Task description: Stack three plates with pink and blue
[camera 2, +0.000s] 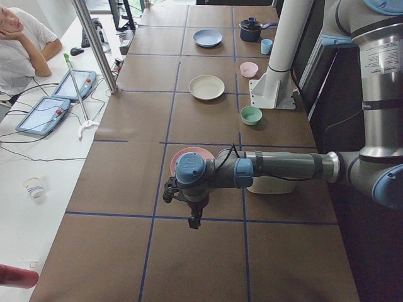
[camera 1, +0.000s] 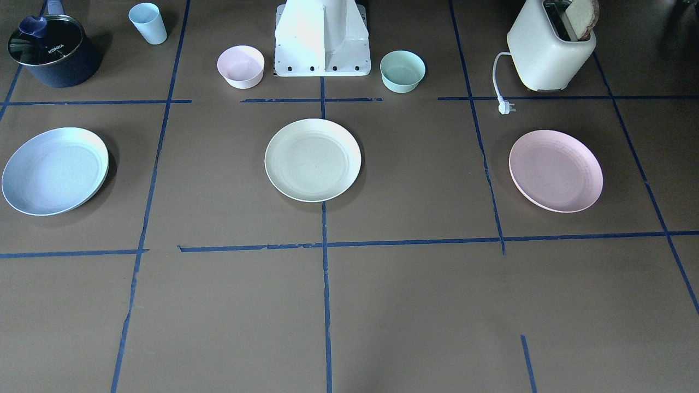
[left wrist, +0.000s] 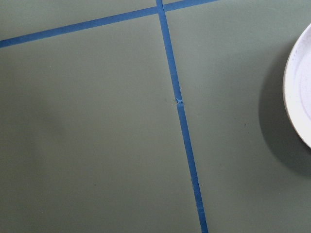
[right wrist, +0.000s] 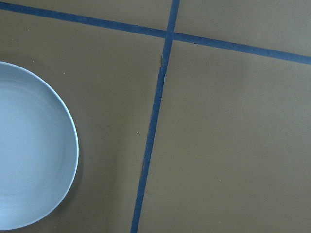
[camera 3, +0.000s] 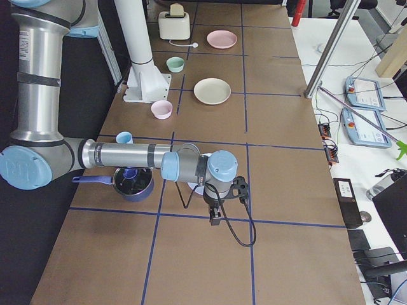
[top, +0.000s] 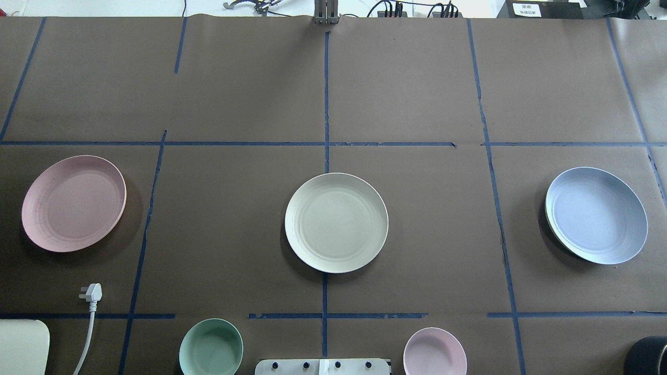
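Three plates lie apart in a row on the brown table. The cream plate (top: 336,222) is in the middle. The pale pink plate (top: 74,203) is on my left side, and its rim shows in the left wrist view (left wrist: 301,92). The pale blue plate (top: 596,214) is on my right side and shows in the right wrist view (right wrist: 29,145). My left gripper (camera 2: 192,217) hangs above the table beside the pink plate. My right gripper (camera 3: 215,216) hangs beside the blue plate. Both show only in the side views, so I cannot tell whether they are open or shut.
Near the robot base (camera 1: 322,38) stand a small pink bowl (camera 1: 241,66) and a mint-green bowl (camera 1: 402,71). A toaster (camera 1: 551,49) with its plug (camera 1: 505,107), a blue cup (camera 1: 148,23) and a dark pot (camera 1: 53,50) stand along the same edge.
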Motion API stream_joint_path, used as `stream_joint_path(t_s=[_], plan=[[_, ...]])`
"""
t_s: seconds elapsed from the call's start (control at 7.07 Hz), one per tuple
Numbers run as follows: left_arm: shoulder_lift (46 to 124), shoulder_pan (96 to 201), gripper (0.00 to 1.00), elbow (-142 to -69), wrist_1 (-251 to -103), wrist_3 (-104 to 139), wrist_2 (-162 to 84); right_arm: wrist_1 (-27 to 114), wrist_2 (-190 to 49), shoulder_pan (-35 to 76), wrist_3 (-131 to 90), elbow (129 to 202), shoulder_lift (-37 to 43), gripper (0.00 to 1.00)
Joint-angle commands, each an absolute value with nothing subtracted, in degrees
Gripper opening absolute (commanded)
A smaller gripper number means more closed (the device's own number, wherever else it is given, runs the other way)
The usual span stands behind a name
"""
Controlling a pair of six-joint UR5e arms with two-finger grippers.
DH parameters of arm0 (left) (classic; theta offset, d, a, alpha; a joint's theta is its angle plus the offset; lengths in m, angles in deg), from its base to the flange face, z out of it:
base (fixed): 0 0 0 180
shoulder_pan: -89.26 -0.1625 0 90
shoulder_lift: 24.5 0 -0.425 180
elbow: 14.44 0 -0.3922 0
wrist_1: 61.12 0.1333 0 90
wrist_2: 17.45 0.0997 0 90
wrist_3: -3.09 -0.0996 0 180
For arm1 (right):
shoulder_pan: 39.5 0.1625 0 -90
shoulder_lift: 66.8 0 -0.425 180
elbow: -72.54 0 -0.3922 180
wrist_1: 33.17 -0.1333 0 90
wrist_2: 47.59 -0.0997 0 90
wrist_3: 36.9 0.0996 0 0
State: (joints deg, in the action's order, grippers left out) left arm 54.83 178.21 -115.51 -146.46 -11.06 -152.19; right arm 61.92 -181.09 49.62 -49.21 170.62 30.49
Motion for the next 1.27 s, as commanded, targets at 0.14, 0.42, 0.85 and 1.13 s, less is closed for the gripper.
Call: stream_joint_path(t_s=[0.14, 0.42, 0.85, 1.13], plan=[[54.9, 178.1, 1.0, -116.3, -146.5, -11.1, -152.2, 61.8, -181.1, 49.5, -49.1, 170.6, 30.5, 1.0], [56.4, 177.3, 1.0, -115.5, -148.3, -10.5, -152.1, 61.8, -181.0, 49.5, -49.2, 170.6, 30.1, 1.0], [60.7, 176.1, 1.0, -110.4, -161.1, -4.8, -153.8, 59.3, -181.1, 49.5, -49.3, 170.6, 30.3, 1.0], [60.7, 165.4, 1.0, -102.5, -180.9, 13.3, -153.4, 55.8, -182.5, 49.4, -49.0, 170.7, 30.4, 1.0]])
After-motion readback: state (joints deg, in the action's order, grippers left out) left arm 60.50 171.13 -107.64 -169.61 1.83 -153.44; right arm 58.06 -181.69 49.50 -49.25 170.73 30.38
